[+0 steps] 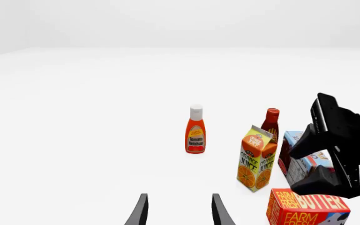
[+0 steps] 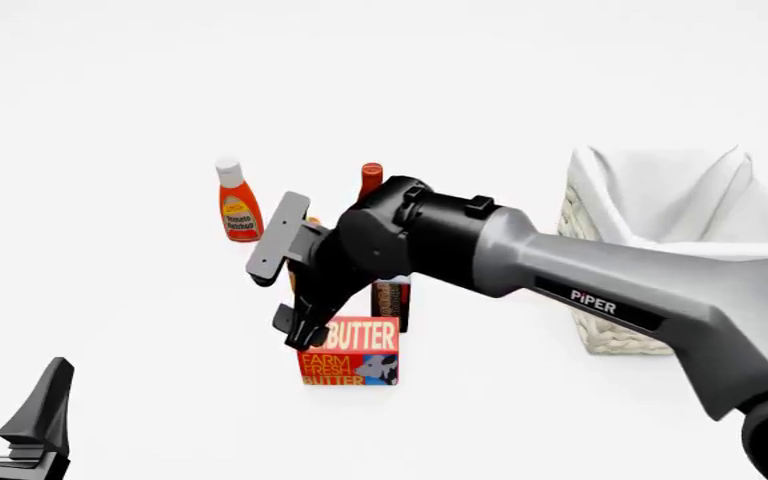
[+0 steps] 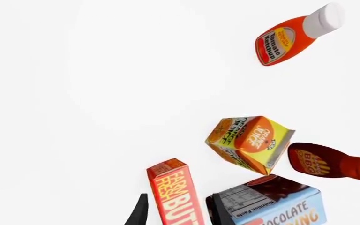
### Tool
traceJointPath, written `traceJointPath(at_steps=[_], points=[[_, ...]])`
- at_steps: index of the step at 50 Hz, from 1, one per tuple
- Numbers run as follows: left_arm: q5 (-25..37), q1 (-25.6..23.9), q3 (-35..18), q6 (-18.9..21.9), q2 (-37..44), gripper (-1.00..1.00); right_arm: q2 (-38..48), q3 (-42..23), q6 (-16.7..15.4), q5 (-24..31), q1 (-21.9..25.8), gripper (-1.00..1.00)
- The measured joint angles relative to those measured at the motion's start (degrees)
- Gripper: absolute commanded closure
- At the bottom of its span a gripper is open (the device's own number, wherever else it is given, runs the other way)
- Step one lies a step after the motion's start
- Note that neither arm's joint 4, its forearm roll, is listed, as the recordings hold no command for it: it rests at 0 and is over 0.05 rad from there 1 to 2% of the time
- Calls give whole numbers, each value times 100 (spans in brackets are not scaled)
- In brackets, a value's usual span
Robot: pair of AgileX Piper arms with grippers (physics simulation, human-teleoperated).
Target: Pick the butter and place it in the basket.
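Observation:
The butter point(image 2: 348, 352) is a red-and-orange carton standing on the white table, in front of the other groceries. My right gripper point(image 2: 305, 328) is open and tilted down at the carton's upper left corner. In the right wrist view its fingers point(image 3: 141, 213) stand on either side of the butter point(image 3: 172, 194), without closing on it. The left wrist view shows the same gripper point(image 1: 296, 169) just above the butter point(image 1: 308, 208). The wicker basket point(image 2: 600, 300) with a white liner stands at the right. My left gripper point(image 2: 8, 405) is open and empty at the near left.
A ketchup bottle point(image 2: 237, 205) stands at the back left. An orange juice carton point(image 1: 257, 159), a BBQ sauce bottle point(image 2: 371, 180) and a chocolate pudding box point(image 2: 391, 300) crowd just behind the butter. The right arm spans the table from the right.

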Motion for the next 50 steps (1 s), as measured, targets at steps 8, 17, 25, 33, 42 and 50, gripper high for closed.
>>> traceJointPath(at_steps=[8, 17, 25, 33, 42, 50], points=[[0, 0, 0, 0, 0, -100, 55, -22, 30, -7, 10, -100], [0, 0, 0, 0, 0, -100, 95, -38, 61, -11, 30, -100], [0, 0, 0, 0, 0, -100, 123, -36, 81, -26, 50, -100], [0, 0, 0, 0, 0, -100, 144, -28, 82, -36, 47, -100], [0, 0, 0, 0, 0, -100, 164, -35, 63, -27, 15, -100], [0, 0, 0, 0, 0, -100, 199, -40, 51, -26, -18, -100]])
